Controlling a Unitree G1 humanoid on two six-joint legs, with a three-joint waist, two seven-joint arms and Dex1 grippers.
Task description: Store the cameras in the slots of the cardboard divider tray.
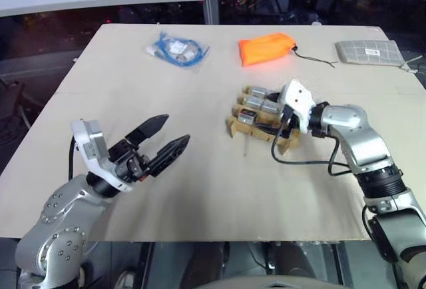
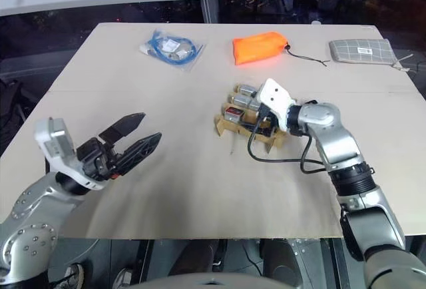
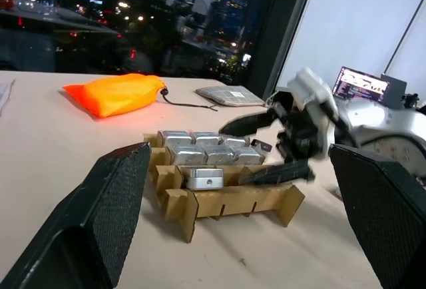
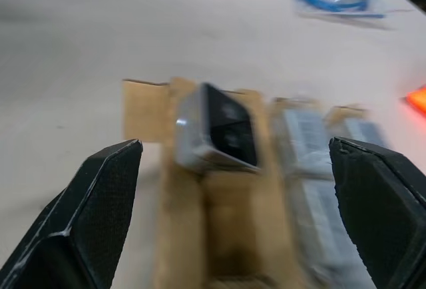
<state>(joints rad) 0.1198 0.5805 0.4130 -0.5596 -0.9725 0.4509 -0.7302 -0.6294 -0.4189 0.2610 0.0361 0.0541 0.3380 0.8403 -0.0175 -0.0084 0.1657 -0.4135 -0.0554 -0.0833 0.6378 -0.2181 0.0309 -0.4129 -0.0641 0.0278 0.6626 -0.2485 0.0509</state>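
We see the main risk at the camera (image 4: pixel 216 131) lying just ahead of our right gripper (image 3: pixel 266 146). It sits tilted across a cardboard strip of the tray (image 3: pixel 226 202) instead of down in a slot, so it looks only half seated. Our right gripper's fingers stand spread apart with nothing between them, the lower one close to the tray's near edge; if that finger or the dangling cable (image 1: pixel 299 162) beside the wrist catches the cardboard as the arm pulls away, we judge that the light tray could slide or tip and the perched camera could roll out. A push straight down on the tilted camera could also buckle the thin strip rather than seat it.

The other cameras (image 3: pixel 200 148) lie packed side by side in the slots just beyond and beside our right fingertips, apparently settled.

Our right arm reaches forward over the table (image 1: pixel 200 189), wrist bent inward so the gripper points slightly downward at the tray from its right side. Our left gripper (image 1: pixel 163 139) is held well apart from the tray, raised off the table, fingers wide open and empty, aimed across toward the tray and the right gripper. Far beyond both grippers lie the orange bag (image 1: pixel 266 48), a blue cable packet (image 1: pixel 176 50) and a grey pouch (image 1: pixel 369 51).
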